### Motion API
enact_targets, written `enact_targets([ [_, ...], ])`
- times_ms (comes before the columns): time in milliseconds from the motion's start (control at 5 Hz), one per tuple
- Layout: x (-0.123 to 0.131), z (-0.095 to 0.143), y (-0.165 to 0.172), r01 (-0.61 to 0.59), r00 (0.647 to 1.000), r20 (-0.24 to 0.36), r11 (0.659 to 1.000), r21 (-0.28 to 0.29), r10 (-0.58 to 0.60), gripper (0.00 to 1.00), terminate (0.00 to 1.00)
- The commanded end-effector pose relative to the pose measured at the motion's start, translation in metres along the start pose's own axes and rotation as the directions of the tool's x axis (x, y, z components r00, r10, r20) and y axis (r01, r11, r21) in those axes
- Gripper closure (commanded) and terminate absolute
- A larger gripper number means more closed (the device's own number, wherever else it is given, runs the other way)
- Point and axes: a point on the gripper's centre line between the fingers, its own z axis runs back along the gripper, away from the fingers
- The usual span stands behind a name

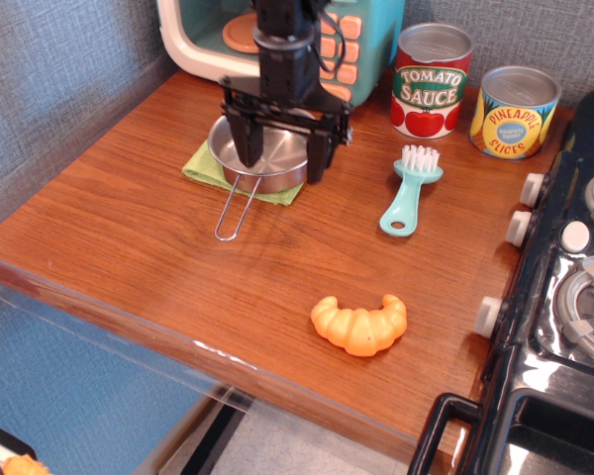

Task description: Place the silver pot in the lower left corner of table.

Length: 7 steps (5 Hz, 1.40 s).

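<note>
The silver pot (pixel 230 150) sits on a green cloth (pixel 200 166) at the back left of the table (pixel 129 247), and its wire handle (pixel 234 210) points toward the front edge. My black gripper (pixel 283 170) is open and down at the pot. Its left finger (pixel 249 148) is inside the pot. Its right finger (pixel 318 158) is just outside the right rim, so the jaws straddle the pot's right wall. It holds nothing.
A teal toy microwave (pixel 203 35) stands right behind the pot. A tomato sauce can (pixel 432 79) and a pineapple can (pixel 515 111) stand at the back right. A teal brush (pixel 410 190) and an orange croissant (pixel 360 324) lie on the table. A black toy stove (pixel 564 297) is on the right.
</note>
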Motion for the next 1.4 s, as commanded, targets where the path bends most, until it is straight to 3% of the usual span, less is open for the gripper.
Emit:
enact_targets([
  [0, 0.021, -0.014, -0.01, 0.02, 1.0, 0.011, 0.999, 0.032, -0.021, 0.0, 0.0],
  [200, 0.023, -0.018, -0.01, 0.017, 1.0, 0.005, 0.999, 0.035, -0.017, 1.0, 0.0],
  [600, 0.019, -0.014, -0.008, 0.021, 1.0, 0.005, 0.999, 0.032, -0.021, 1.0, 0.0],
  [800, 0.019, 0.0, -0.007, 0.04, 0.999, 0.03, 0.999, 0.017, -0.04, 1.0, 0.0],
  [1000, 0.015, 0.039, -0.003, 0.059, 0.993, 0.105, 0.998, -0.019, -0.057, 1.0, 0.0],
  [1200, -0.005, 0.069, 0.021, 0.021, 0.989, 0.15, 0.999, -0.044, -0.014, 1.0, 0.0],
])
